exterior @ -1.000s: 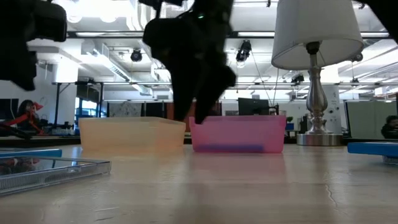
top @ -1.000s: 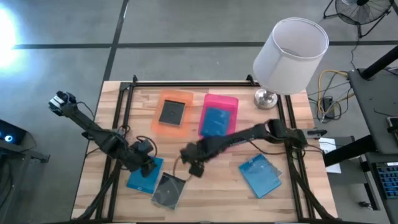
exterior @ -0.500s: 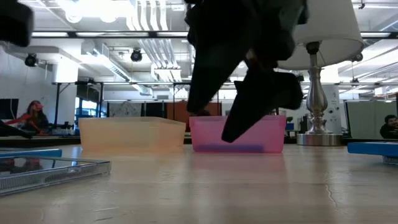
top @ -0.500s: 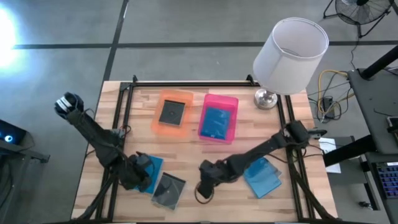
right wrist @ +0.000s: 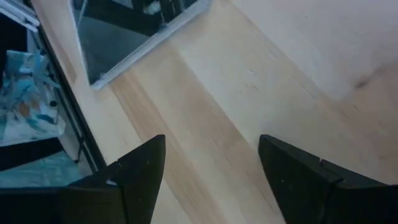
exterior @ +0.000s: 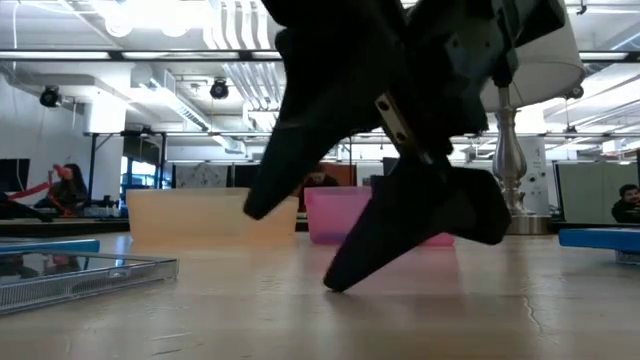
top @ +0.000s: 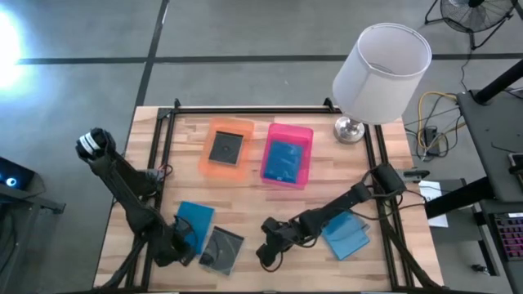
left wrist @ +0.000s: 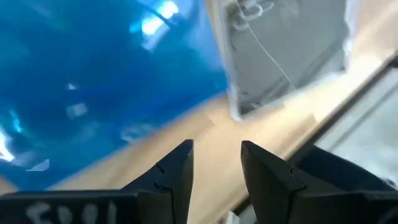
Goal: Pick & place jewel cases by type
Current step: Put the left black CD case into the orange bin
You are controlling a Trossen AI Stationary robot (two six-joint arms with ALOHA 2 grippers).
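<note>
We count 5 thin square plastic jewel cases. 1 dark grey-black case (top: 225, 148) lies flat in the translucent orange plastic tray (top: 214, 167), and 1 bright blue case (top: 283, 161) lies in the pink plastic tray (top: 306, 135) just beside it, so we judge the sorting rule to be dark to orange and blue to pink, with 3 cases not yet sorted. Those 3 lie on the bare wooden table (top: 270, 208) near its front edge: a blue case (top: 196, 216) touching or overlapping a clear-lidded dark case (top: 226, 248) on the left side, and another blue case (top: 347, 235) on the right.

The left gripper (top: 181, 247) sits low at the near corner of that left pair, its 2 dark fingers (left wrist: 176, 174) apart with nothing between them; its wrist view shows the blue case and the dark case's corner (left wrist: 283, 50) right ahead, so we think it is lined up to take 1 of them. The right gripper (top: 269, 255) hovers over bare wood between the dark case and the right blue case, jaws spread wide and empty. In the low view it hangs just above the tabletop, blocking part of the pink tray. We cannot tell which case it is meant for.

A white-shaded lamp with a chrome base (top: 350, 129) stands at the table's far right corner, clear of both trays.
</note>
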